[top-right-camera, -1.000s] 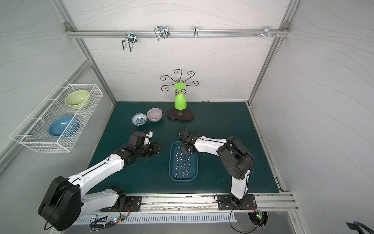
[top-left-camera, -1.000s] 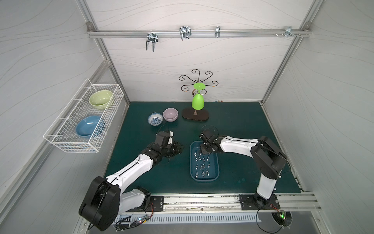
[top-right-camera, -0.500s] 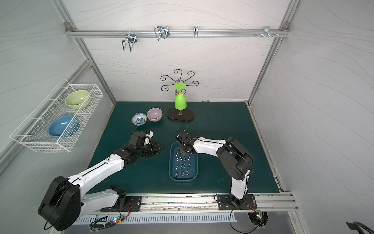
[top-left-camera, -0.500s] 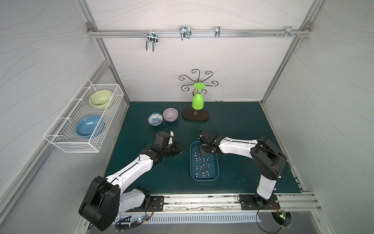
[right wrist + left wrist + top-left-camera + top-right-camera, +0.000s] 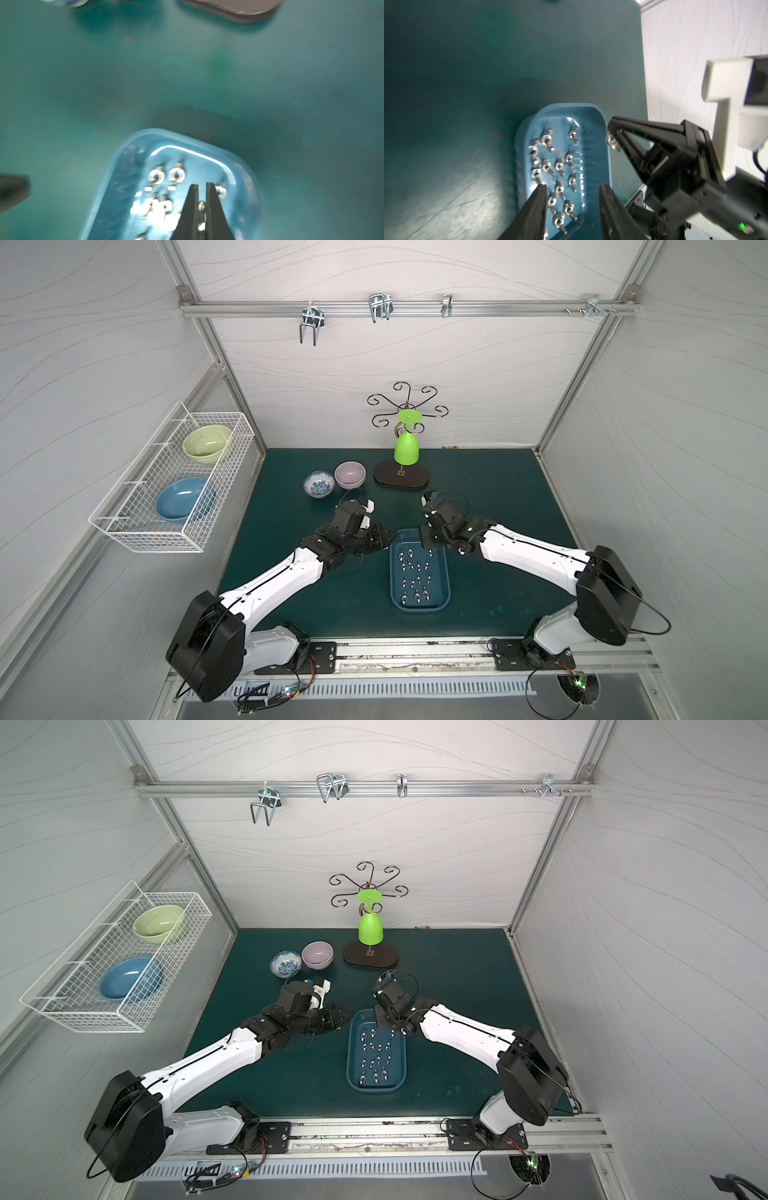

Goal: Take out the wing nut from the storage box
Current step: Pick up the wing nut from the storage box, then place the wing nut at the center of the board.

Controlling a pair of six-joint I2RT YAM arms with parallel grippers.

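Right tool [image 5: 430, 545] of mine hangs over the far end of the shallow blue plastic storage box [image 5: 448, 580] in both top views.

Left wrist view: it pinches one small silver metal wing nut [image 5: 612, 142] over the box's edge. My left tool [image 5: 573, 187] gapes, empty.

Right wrist view: the nut sits between the closed tips. I judge it light, hard and slippery, best gripped across its wings.

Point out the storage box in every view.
Both top views: box on the mat, centre front.
Left wrist: box ahead of the open left gripper.
Right wrist: box beneath the right gripper.
Shared landmark: right gripper shut on a wing nut over the box's far end.
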